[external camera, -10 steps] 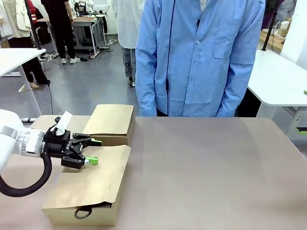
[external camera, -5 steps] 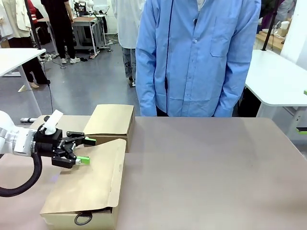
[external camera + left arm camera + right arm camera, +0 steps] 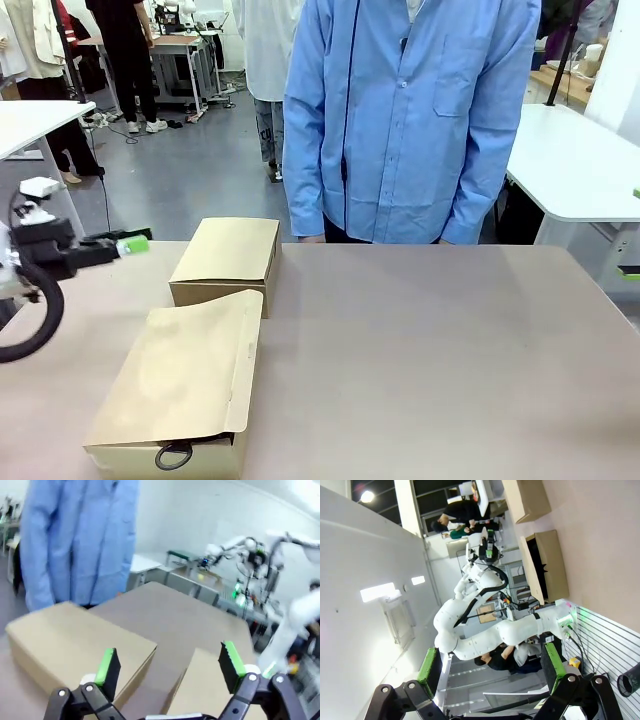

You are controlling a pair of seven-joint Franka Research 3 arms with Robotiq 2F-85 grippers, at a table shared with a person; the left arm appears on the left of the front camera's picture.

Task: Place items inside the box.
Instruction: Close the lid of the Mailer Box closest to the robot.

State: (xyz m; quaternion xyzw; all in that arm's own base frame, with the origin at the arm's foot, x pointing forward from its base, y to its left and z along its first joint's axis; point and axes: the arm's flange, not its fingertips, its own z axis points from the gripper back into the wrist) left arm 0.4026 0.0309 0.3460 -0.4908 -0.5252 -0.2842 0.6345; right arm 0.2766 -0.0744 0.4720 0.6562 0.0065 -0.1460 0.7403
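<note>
- Across the surface [image 3: 430, 350] from me, at its far edge, a person in a light blue button-up shirt [image 3: 410, 120] stands close against it, arms hanging down.
- Behind the person lies a grey floor [image 3: 180, 180].
- A white table [image 3: 585, 165] stands beyond the far right corner, another white table [image 3: 35, 120] beyond the far left corner.
- Farther back on the left, people stand near a metal cart [image 3: 185, 65].
</note>
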